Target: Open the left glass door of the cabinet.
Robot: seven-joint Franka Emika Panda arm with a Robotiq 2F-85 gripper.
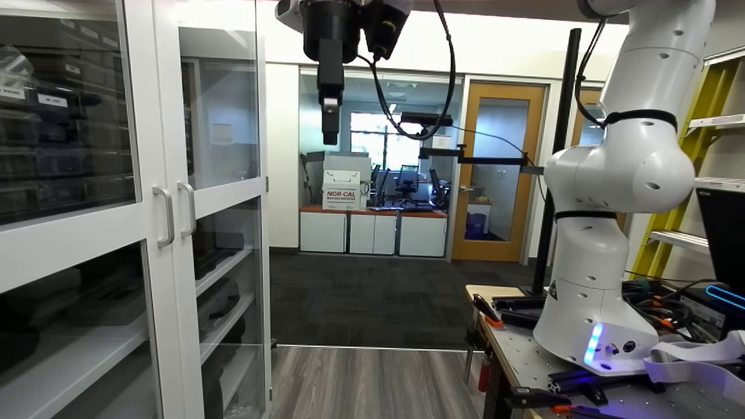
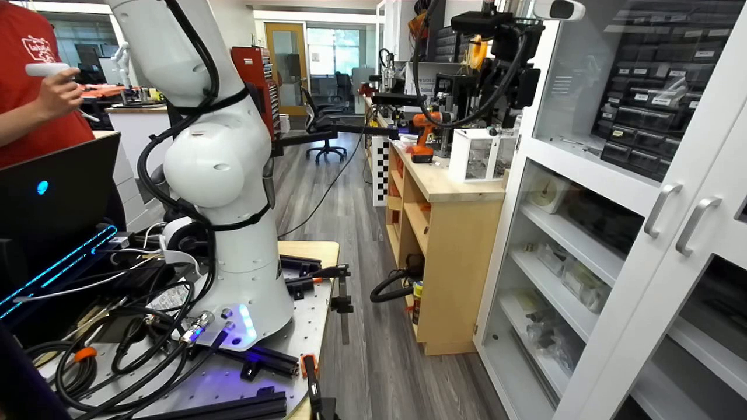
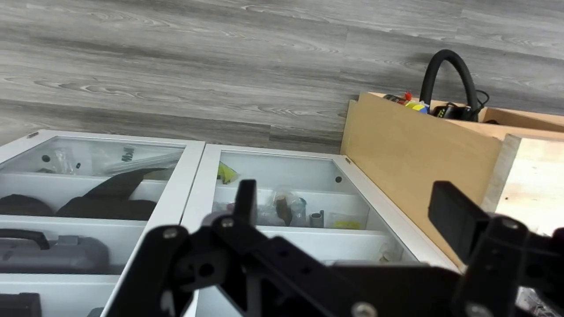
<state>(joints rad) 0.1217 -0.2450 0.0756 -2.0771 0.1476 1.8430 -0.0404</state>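
We find the cabinet [image 2: 645, 280] w/ both doors closed, frames side by side. The left glass door [image 1: 73, 243], i.e. the leaf w/ dark bins [image 1: 58, 128] behind its upper pane, sits nearest the camera in an exterior view. Its vert. handle [image 1: 170, 216] stands just beside the handle on the twin door [image 1: 230, 195]; the two do not touch. Just beside the outer edge of the left glass door, we locate a wooden shelf unit [image 2: 461, 268] w/ an orange drill [image 2: 426, 123] on top.

The end effector [image 3: 346, 193] hangs above handle level, pointing down, well apart from both handles. In the wrist view we see its fingers [image 3: 451, 215] spread wide, w/ nothing gripped; the lower pane of the left glass door, incl. shelves of bagged parts [image 3: 288, 207], shows btwn them. Clearance from end effector to glass: we cannot give it w/ confidence, as depth reads poorly in both exterior views.

The arm [image 1: 588, 250] is mounted on the surface [image 2: 318, 309], opp. the cabinet, w/ an open laptop [image 2: 58, 192] near its base.
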